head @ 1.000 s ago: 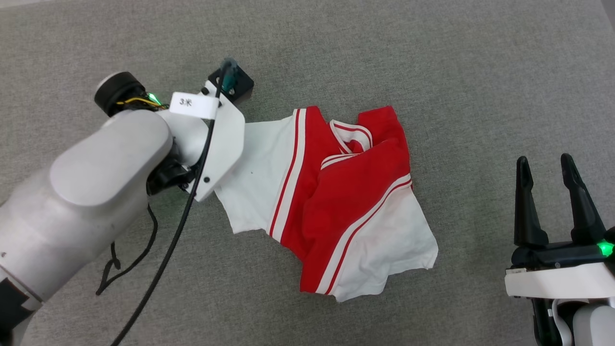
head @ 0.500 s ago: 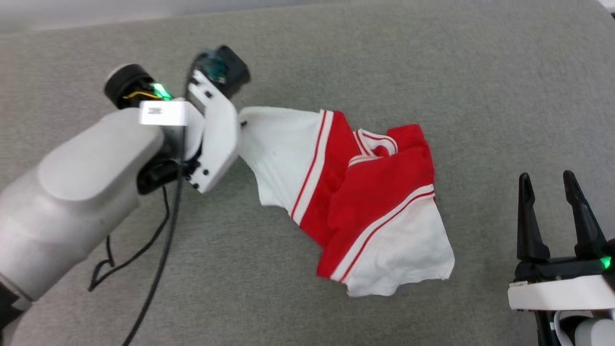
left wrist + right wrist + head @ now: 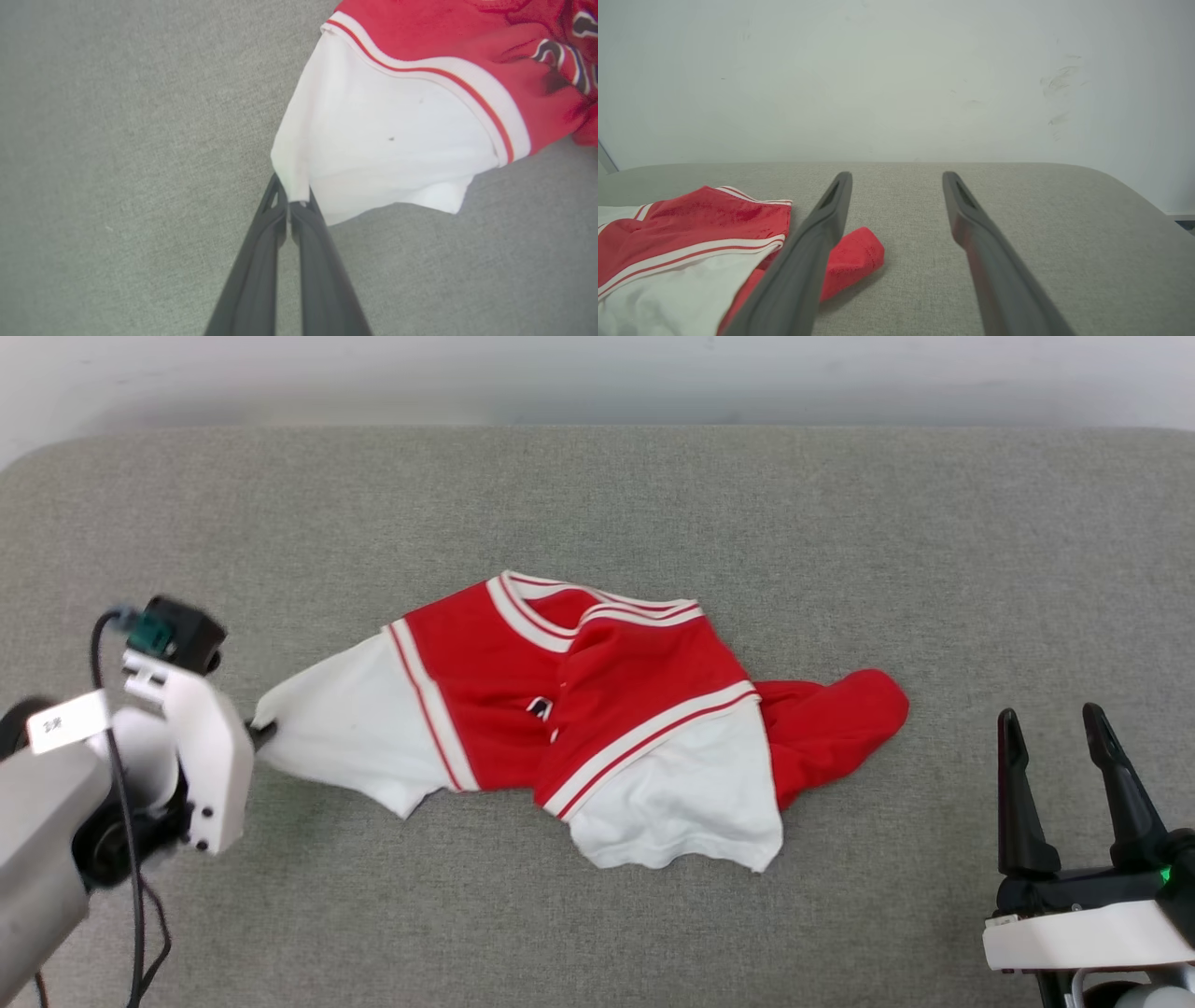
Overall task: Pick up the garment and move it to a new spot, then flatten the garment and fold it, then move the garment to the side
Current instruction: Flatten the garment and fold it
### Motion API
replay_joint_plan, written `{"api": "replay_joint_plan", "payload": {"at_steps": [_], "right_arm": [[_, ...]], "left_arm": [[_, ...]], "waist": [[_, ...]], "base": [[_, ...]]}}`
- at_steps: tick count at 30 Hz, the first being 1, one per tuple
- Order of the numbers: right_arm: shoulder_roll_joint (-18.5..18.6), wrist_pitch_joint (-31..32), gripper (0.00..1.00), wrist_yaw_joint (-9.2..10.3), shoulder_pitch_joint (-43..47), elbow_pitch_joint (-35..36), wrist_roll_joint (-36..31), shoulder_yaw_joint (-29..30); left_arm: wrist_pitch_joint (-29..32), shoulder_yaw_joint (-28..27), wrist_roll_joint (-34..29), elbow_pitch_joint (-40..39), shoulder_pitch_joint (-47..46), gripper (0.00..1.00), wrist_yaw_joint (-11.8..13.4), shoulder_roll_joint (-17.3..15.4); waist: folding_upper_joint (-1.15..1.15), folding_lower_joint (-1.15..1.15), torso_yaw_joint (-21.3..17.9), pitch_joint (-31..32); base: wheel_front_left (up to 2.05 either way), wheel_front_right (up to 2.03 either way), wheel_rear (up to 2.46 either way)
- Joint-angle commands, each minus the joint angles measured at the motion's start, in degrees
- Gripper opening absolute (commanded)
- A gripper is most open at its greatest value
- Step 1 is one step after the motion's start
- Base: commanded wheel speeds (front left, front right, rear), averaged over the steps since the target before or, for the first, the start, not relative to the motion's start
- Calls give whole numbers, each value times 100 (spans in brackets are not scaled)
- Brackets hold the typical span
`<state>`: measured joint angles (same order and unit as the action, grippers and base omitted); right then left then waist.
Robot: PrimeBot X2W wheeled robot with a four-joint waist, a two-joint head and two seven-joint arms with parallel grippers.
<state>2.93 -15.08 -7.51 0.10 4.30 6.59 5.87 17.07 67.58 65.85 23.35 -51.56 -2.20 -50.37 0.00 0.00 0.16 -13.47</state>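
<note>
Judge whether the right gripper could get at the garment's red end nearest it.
Probably yes. The right gripper stands open, and just grey surface lies between it and the red end of the garment; nothing seems to block the way.

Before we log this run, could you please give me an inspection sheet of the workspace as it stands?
Surface: grey fabric tabletop with rounded corners.
Job's things: garment lies crumpled and unfolded mid-table, one white sleeve pulled out toward the left.
Clutter: nothing seen.
Grippers: left gripper shut on the sleeve's edge; right gripper open, holding nothing, apart from the garment.
Cables: black cable hangs along the left arm.
Surroundings: pale wall behind the table, with faint scuffs.
</note>
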Motion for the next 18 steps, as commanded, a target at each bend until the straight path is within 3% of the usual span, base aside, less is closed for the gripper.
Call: {"api": "replay_joint_plan", "payload": {"at_steps": [1,6,14,15,16,18], "right_arm": [[-10,-13,100,5,63,18,-45,-4],[-11,-13,100,4,60,-4,-76,-21],[-11,-13,100,5,99,-39,-95,-19],[-10,-13,100,5,114,-46,-92,-5],[-10,-13,100,4,132,-55,-93,4],[-10,-13,100,4,161,-70,-87,23]], "left_arm": [[-31,-37,129,57,174,0,28,-38],[-116,-58,575,490,730,0,62,-57],[-125,18,926,1226,1264,0,-62,295],[-222,12,875,1296,1259,73,-67,343],[-324,-15,876,1365,1253,100,-55,398],[-636,-82,780,1448,1186,100,-29,479]], "waist": [[0,0,16,2],[0,0,18,-17],[0,0,-17,51],[0,0,-10,85],[0,0,0,121],[0,0,23,213]], "base": [[0,0,0],[0,0,0],[0,0,0],[0,0,0],[0,0,0],[0,0,0]]}}
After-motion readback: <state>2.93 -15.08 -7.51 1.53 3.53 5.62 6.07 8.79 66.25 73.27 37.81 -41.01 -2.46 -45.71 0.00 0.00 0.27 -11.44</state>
